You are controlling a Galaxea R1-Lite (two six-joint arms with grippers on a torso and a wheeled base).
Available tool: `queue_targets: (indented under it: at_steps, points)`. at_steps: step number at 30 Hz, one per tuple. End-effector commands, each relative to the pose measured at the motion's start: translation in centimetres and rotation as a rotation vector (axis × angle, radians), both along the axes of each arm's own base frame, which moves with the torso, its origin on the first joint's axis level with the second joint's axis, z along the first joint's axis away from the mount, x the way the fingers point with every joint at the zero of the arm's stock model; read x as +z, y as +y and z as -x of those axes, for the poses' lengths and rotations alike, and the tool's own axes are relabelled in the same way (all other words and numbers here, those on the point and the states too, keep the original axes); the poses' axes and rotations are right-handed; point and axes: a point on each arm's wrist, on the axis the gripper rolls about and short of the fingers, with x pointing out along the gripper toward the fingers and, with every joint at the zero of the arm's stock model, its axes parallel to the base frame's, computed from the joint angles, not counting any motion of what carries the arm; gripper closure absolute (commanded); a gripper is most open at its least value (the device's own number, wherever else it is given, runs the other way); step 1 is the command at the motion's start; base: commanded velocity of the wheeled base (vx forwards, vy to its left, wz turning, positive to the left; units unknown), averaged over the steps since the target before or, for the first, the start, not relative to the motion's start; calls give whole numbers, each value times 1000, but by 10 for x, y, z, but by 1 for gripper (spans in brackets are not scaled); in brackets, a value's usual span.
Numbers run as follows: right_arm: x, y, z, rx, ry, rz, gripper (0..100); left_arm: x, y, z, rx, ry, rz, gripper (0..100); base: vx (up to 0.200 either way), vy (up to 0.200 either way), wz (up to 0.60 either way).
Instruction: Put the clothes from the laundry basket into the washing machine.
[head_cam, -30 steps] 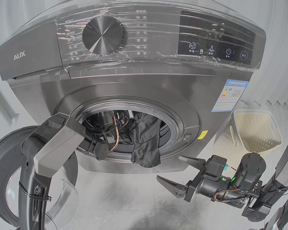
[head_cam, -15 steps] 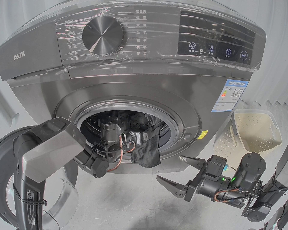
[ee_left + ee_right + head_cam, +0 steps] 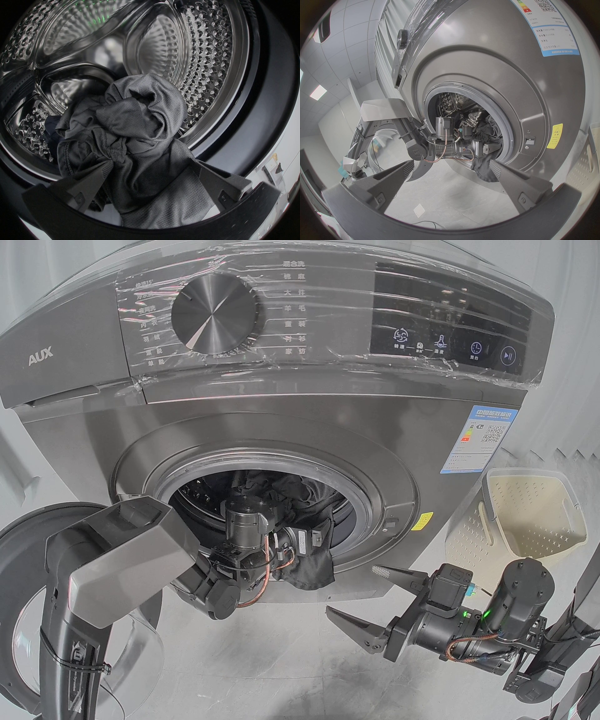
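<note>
Left gripper (image 3: 150, 161) (fingers spread apart) at the mouth of the washing machine's (image 3: 312, 421) dimpled steel drum (image 3: 206, 62). Crumpled dark mesh clothes (image 3: 140, 118) lie between and beyond its fingers. Right gripper (image 3: 351, 589), jaws splayed, is near the cream perforated laundry basket (image 3: 531, 515).

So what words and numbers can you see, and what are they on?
Drawer front: the maker's logo in pale letters.
Around the dial: programme names, too small to read.
Touch panel: icons with tiny captions, unreadable.
Blue label: code square and print, too small.
Yellow sticker: warning sign, unreadable.
</note>
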Motion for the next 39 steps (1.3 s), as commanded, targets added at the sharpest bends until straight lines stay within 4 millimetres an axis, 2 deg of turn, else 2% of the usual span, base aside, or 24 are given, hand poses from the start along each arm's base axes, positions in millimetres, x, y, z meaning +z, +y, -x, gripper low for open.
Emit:
queue_targets:
  at_steps: [1,7,11,13,16,21,28,37,38,39]
  points:
    - [0,0,0,1,0,0,0,-5,-3,-1,-12,6,-1,0,0,0,0]
    - [0,-1,0,-1,0,0,0,-4,-5,1,-19,-4,7,0,0,0,0]
    - [0,-1,0,-1,0,0,0,3,-4,8,-27,-15,14,0,0,0,0]
    - [0,0,0,1,1,1,0,15,-1,12,-25,-29,22,0,0,0,0]
    - [0,0,0,1,0,0,0,16,2,16,-25,-19,16,0,0,0,0]
    - [0,0,0,-1,1,1,0,5,4,22,-34,8,-3,0,0,0,0]
    - [0,-1,0,-1,0,0,0,-15,-1,15,-45,25,-9,0,0,0,0]
    - [0,0,0,-1,0,0,0,-16,-4,8,-45,12,1,0,0,0,0]
    - [0,0,0,-1,0,0,0,-16,-4,8,-45,10,2,100,0,0,0]
    - [0,0,0,-1,0,0,0,-16,-4,7,-44,8,3,100,0,0,0]
